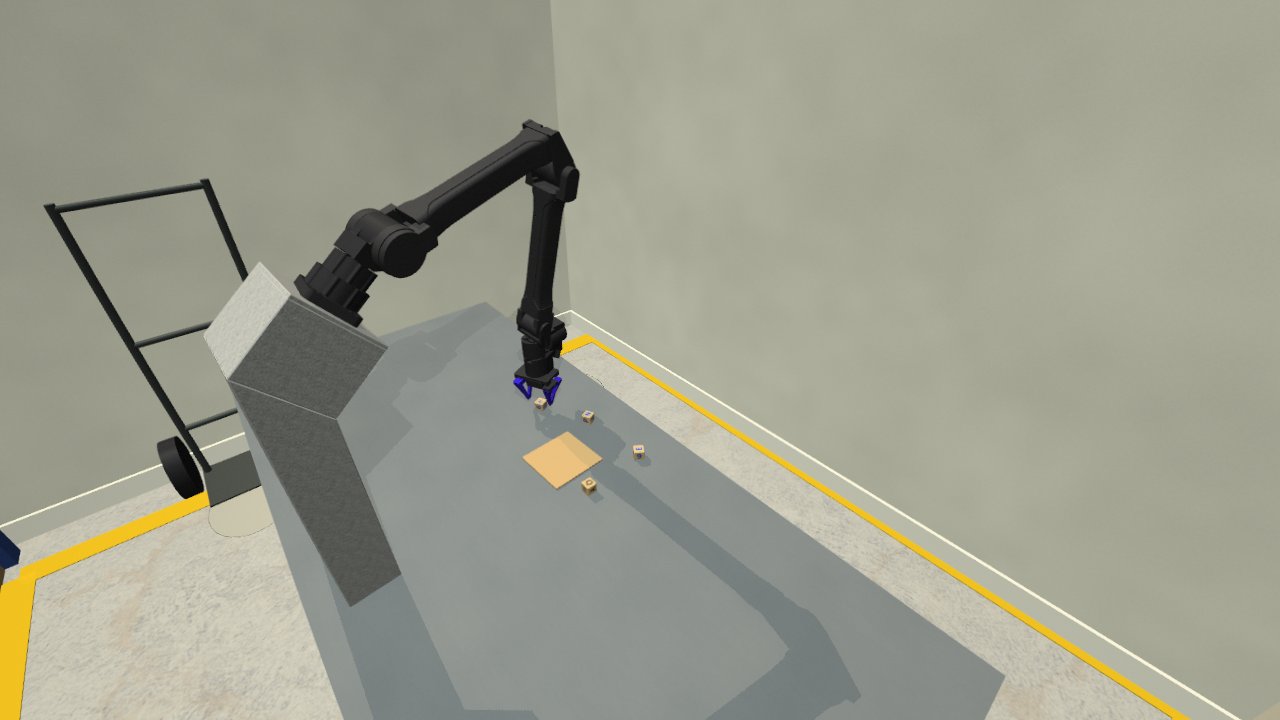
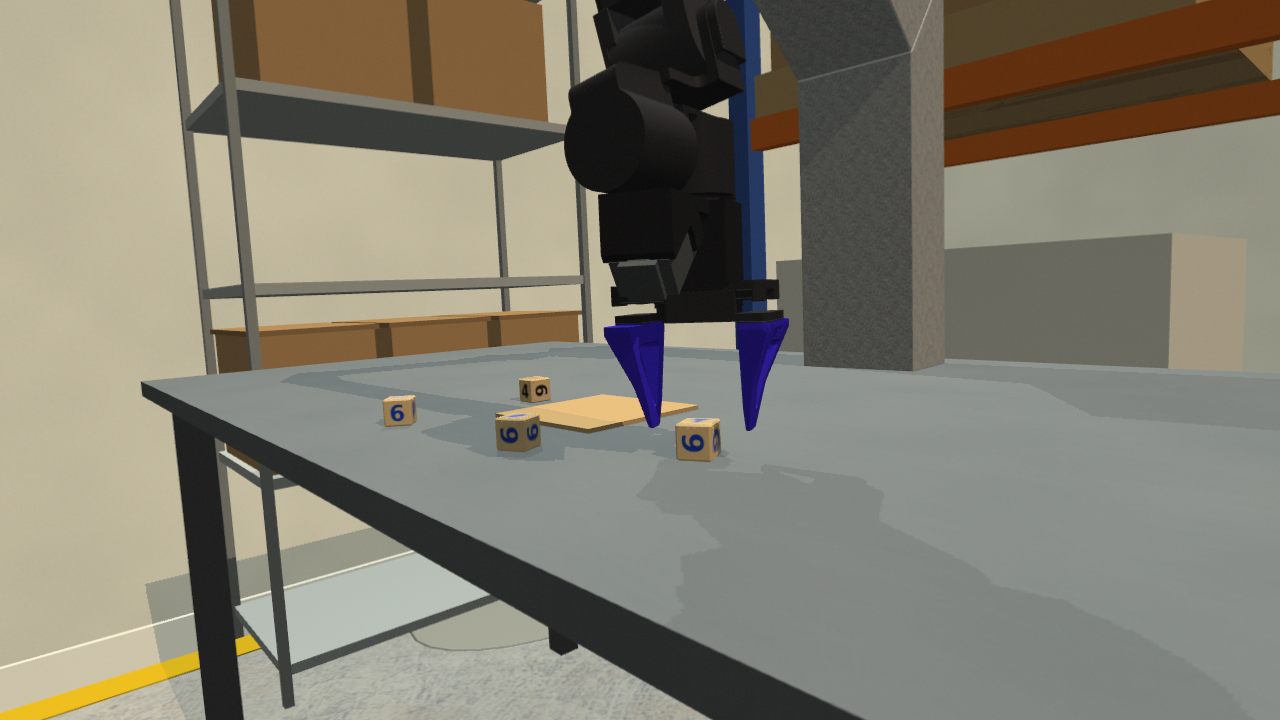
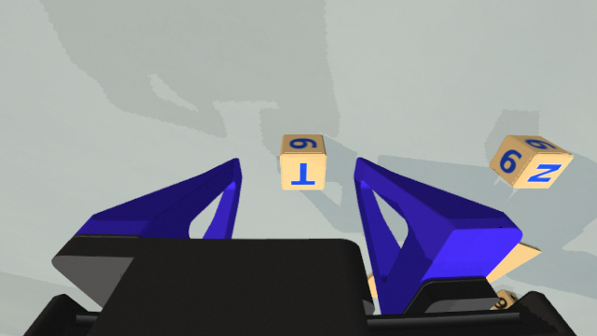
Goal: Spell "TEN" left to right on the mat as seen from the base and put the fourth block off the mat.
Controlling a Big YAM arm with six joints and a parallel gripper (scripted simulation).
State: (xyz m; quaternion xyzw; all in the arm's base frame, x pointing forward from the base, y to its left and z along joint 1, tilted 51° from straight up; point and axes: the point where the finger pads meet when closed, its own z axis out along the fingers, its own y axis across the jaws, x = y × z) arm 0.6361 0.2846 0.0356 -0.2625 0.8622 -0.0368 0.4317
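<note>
My gripper (image 1: 537, 391) (image 2: 701, 424) (image 3: 298, 167) is open and hangs just over the T block (image 1: 540, 403) (image 2: 697, 441) (image 3: 302, 170). One blue finger is on each side of the block, with the tips about level with its top and not touching it. The T block sits flat on the table with its T face up. The N block (image 1: 588, 415) (image 2: 517, 433) (image 3: 532, 163) lies nearby, turned at an angle, N face up. The tan mat (image 1: 562, 459) (image 2: 608, 410) (image 3: 518, 257) lies flat with nothing on it. Two more blocks (image 1: 639, 451) (image 1: 588, 485) lie off the mat; their top letters are too small to read.
The grey table (image 1: 554, 573) (image 2: 895, 537) carries everything, and its near edge shows in the exterior view. A grey pedestal (image 1: 304, 402) holds the arm's base. A shelf rack (image 2: 223, 268) stands behind the table.
</note>
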